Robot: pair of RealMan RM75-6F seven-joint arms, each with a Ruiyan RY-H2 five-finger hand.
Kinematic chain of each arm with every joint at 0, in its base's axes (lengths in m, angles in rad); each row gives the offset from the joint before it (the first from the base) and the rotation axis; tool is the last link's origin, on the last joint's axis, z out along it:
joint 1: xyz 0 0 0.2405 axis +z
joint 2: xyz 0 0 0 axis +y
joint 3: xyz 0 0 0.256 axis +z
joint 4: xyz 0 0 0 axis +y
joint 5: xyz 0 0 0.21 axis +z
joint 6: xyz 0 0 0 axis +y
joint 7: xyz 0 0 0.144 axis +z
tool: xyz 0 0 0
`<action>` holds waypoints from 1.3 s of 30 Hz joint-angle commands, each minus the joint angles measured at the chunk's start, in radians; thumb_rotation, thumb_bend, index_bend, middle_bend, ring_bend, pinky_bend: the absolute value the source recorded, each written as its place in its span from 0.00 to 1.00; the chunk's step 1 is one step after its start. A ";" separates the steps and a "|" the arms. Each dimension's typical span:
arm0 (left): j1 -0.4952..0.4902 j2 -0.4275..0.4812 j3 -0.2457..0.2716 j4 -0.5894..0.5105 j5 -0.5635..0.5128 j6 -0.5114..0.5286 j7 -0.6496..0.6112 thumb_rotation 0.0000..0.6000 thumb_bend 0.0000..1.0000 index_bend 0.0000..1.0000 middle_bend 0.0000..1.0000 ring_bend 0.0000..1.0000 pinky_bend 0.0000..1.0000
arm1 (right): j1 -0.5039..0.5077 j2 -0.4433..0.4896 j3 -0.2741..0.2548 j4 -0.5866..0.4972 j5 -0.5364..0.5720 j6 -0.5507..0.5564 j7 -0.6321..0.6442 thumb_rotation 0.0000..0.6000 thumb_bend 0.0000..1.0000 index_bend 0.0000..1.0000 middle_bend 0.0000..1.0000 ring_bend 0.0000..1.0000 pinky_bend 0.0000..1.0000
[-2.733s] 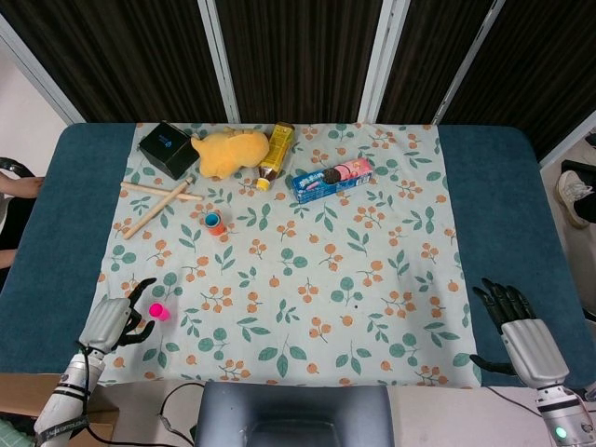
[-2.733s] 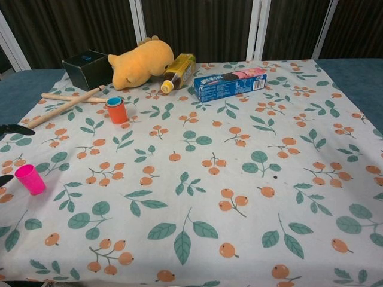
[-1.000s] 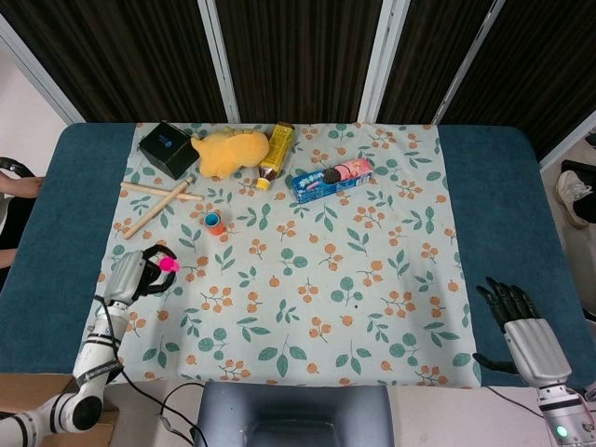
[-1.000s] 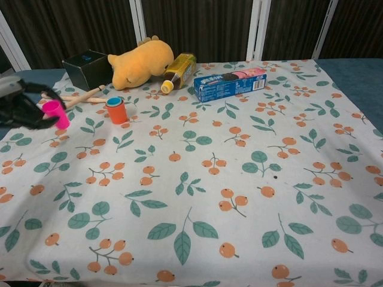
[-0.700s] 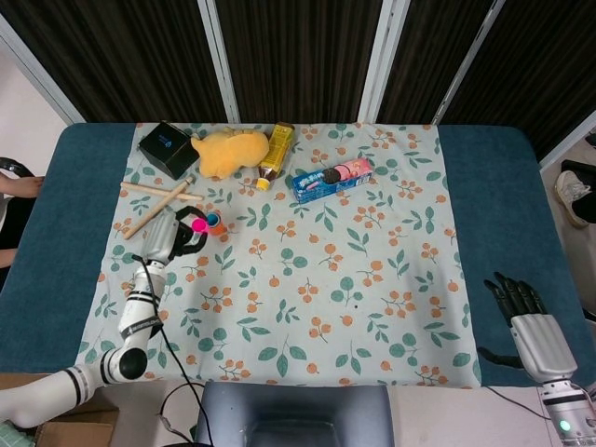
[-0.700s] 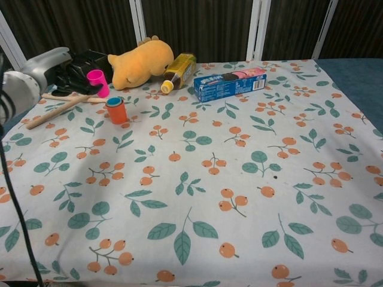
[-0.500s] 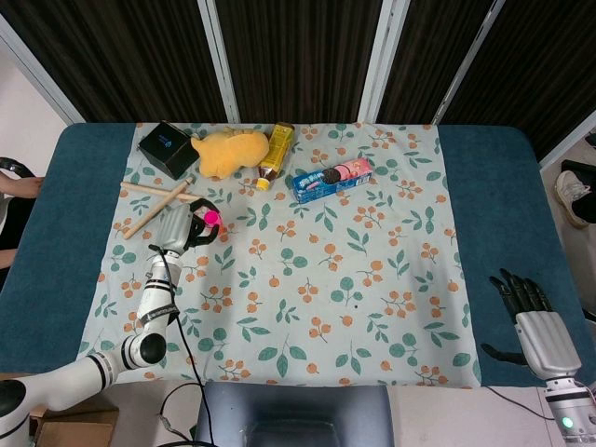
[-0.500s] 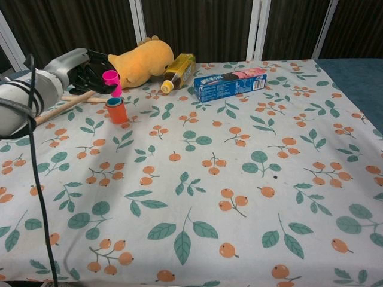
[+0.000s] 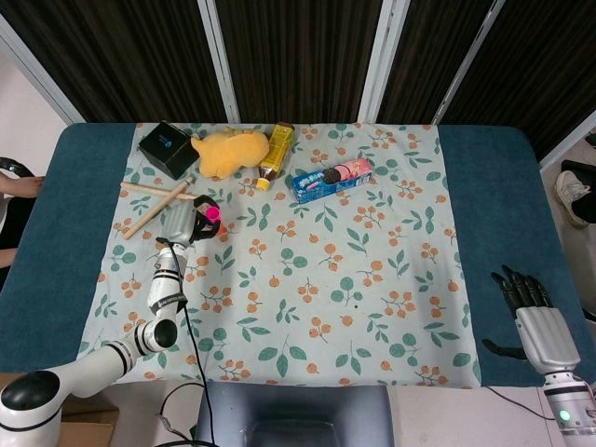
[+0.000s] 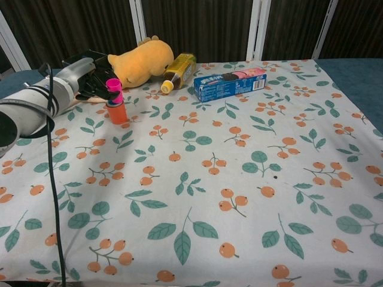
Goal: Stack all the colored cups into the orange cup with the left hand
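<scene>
The orange cup [image 10: 118,113] stands on the floral cloth in front of the plush toy, with a blue cup's rim [image 10: 112,103] showing inside it. My left hand [image 10: 90,79] holds a pink cup [image 10: 114,88] upright right over the orange cup's mouth, its base at or just inside the blue rim. In the head view the left hand [image 9: 186,224] and pink cup [image 9: 212,214] cover the orange cup. My right hand [image 9: 535,326] hovers at the table's right front corner, fingers extended and holding nothing.
Behind the cups lie a yellow plush toy [image 10: 142,61], a black box [image 9: 169,149], two wooden sticks [image 9: 156,199], a tipped bottle [image 10: 178,71] and a blue-and-pink cookie box [image 10: 230,84]. The floral cloth [image 10: 197,179] covers the table's middle and front.
My left hand picked the pink cup up from the near left of the cloth, carried it back to the orange cup, and over the last half second lowered it onto that cup's mouth.
</scene>
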 commanded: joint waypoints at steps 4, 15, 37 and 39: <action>-0.004 -0.006 0.000 0.041 0.008 -0.019 -0.028 1.00 0.38 0.62 1.00 1.00 1.00 | 0.003 -0.005 0.002 -0.003 0.008 -0.006 -0.012 1.00 0.13 0.00 0.00 0.00 0.00; 0.010 0.020 0.030 0.018 -0.005 -0.079 -0.003 1.00 0.39 0.06 1.00 1.00 1.00 | 0.004 -0.009 0.002 -0.005 0.007 -0.006 -0.019 1.00 0.13 0.00 0.00 0.00 0.00; 0.655 0.677 0.619 -0.688 0.869 0.631 -0.183 1.00 0.39 0.00 0.02 0.01 0.11 | -0.003 -0.015 -0.045 -0.039 -0.050 -0.015 -0.083 1.00 0.13 0.00 0.00 0.00 0.00; 0.710 0.656 0.641 -0.637 0.894 0.703 -0.183 1.00 0.39 0.00 0.02 0.00 0.08 | -0.002 -0.018 -0.050 -0.041 -0.060 -0.015 -0.093 1.00 0.13 0.00 0.00 0.00 0.00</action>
